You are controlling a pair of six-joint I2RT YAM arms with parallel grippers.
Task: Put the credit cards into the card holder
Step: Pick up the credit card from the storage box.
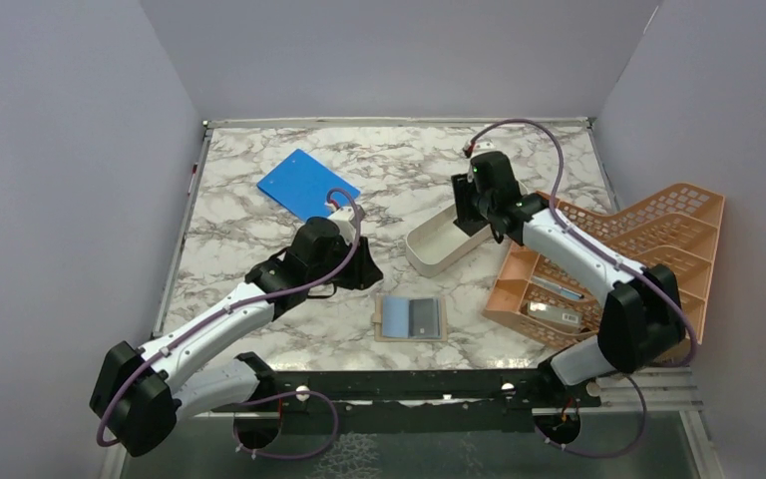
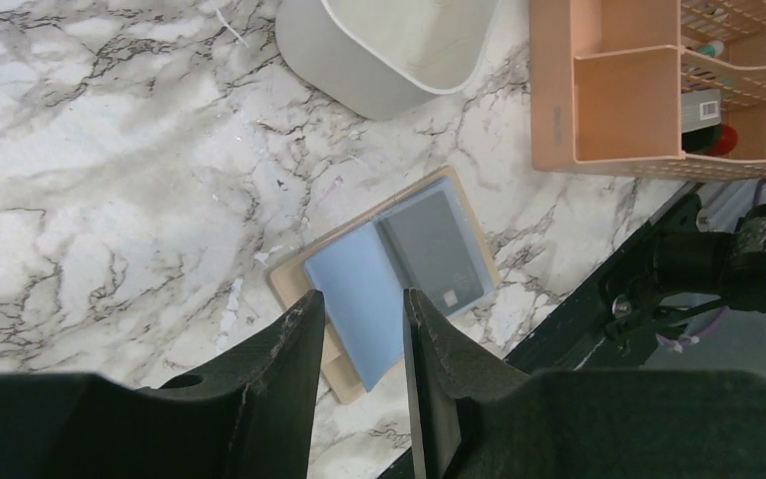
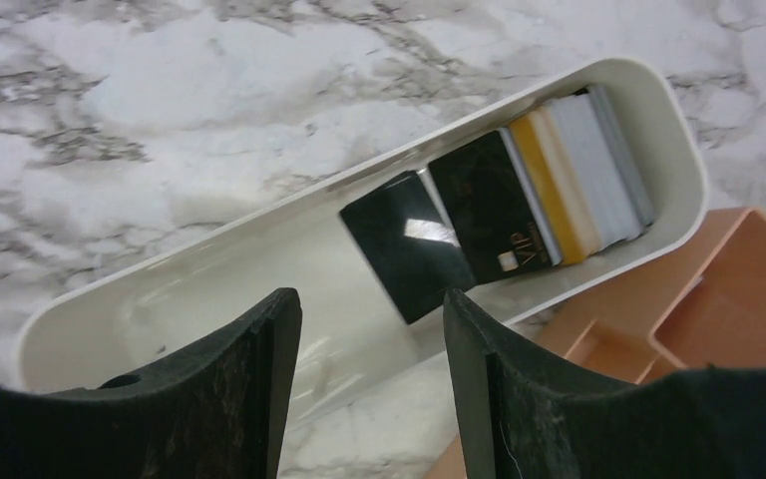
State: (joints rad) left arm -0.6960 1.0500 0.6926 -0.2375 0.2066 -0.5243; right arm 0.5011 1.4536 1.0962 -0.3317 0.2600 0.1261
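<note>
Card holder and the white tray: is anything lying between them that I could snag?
No. Only bare marble tabletop lies between the card holder and the white tray. Both the top external and the left wrist views show it.

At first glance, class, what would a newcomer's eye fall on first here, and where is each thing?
The bright blue board at the far left and the orange lattice rack at the right edge stand out against the marble table. In the middle, a white tray holds a fanned row of cards below the open right gripper. Near the front, the tan card holder lies open, a light blue card and a grey card on it.
</note>
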